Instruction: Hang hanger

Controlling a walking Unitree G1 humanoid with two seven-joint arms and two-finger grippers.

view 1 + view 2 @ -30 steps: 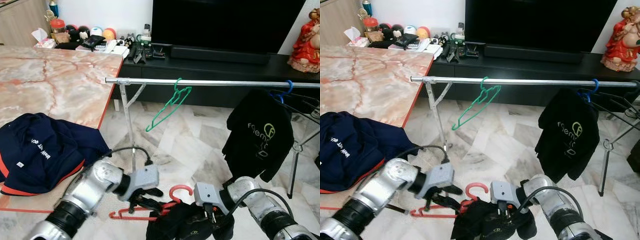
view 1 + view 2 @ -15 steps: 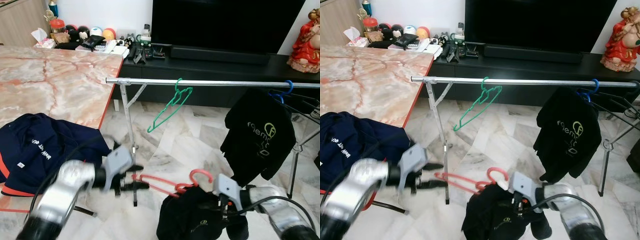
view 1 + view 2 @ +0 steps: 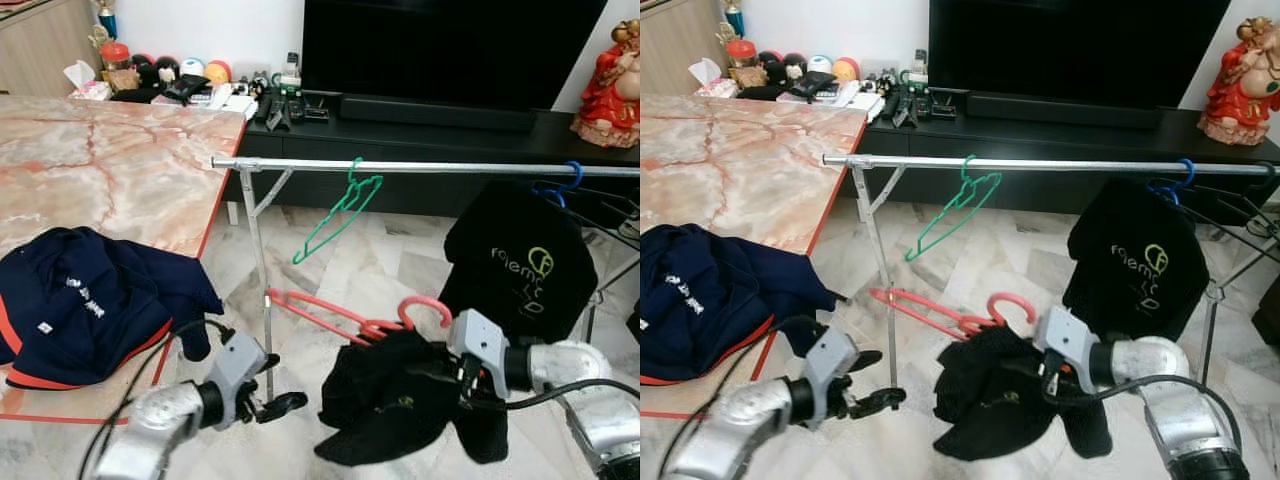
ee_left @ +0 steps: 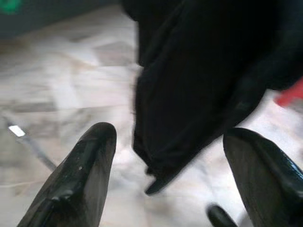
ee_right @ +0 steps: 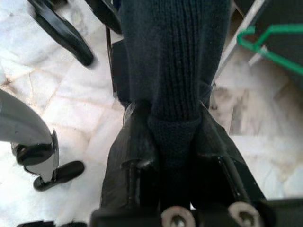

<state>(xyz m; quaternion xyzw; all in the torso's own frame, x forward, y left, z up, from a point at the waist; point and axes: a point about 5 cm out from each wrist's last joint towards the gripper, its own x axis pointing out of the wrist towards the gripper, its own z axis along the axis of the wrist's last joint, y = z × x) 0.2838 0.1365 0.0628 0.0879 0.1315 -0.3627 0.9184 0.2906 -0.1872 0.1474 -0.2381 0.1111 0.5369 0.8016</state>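
Observation:
A red hanger [image 3: 312,306] carries a black garment [image 3: 390,400] and hangs in the air below the silver rail [image 3: 430,167]. Its hook [image 3: 425,303] points up. My right gripper [image 3: 466,374] is shut on the garment's dark knit fabric [image 5: 173,127] just under the hook. Low on the left, my left gripper [image 3: 284,404] stands open, apart from the hanger. In its wrist view the black garment [image 4: 199,85] hangs just beyond its fingers [image 4: 90,165].
A green hanger [image 3: 340,208] hangs tilted on the rail's left part. A black shirt [image 3: 515,265] hangs on a blue hanger [image 3: 570,180] at the right. A navy shirt [image 3: 80,310] lies on the marble table [image 3: 120,160]. The rail's leg [image 3: 255,250] stands near my left arm.
My right gripper has lifted the red hanger and garment up towards the rail. My left gripper has let go of the hanger's end and dropped low.

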